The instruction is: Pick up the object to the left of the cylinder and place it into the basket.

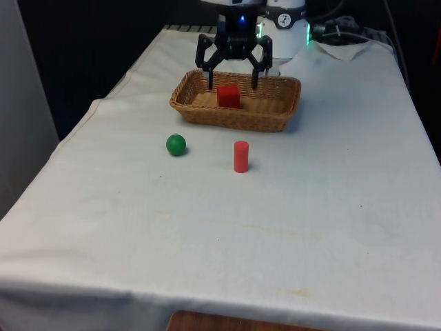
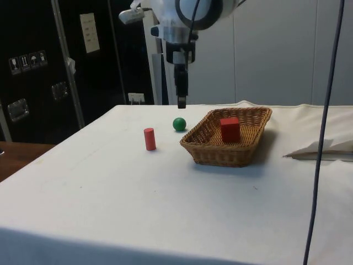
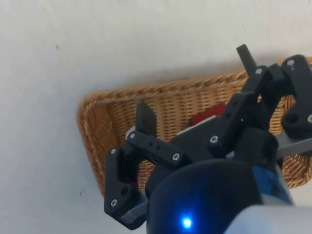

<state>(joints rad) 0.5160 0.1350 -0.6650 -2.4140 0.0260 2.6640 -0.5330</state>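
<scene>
A green ball [image 1: 176, 145] [image 2: 179, 124] lies on the white cloth, on the front view's left of an upright red cylinder [image 1: 240, 156] [image 2: 149, 139]. Behind them stands a wicker basket [image 1: 227, 121] [image 2: 220, 154] [image 3: 109, 114] with a red cube [image 1: 228, 96] [image 2: 230, 129] [image 3: 210, 111] inside it. My gripper [image 1: 232, 85] [image 2: 181, 102] [image 3: 195, 87] hangs open above the basket, over the cube, with nothing between its fingers. One finger [image 3: 145, 118] shows against the basket's woven floor. The ball and the cylinder are well clear of the gripper.
A rumpled fold of white cloth [image 1: 344, 48] [image 2: 320, 149] lies beside the basket near the robot's base. A dark cable [image 2: 325, 110] hangs down in the side view. The table's edge [image 1: 76, 131] drops off at the front view's left.
</scene>
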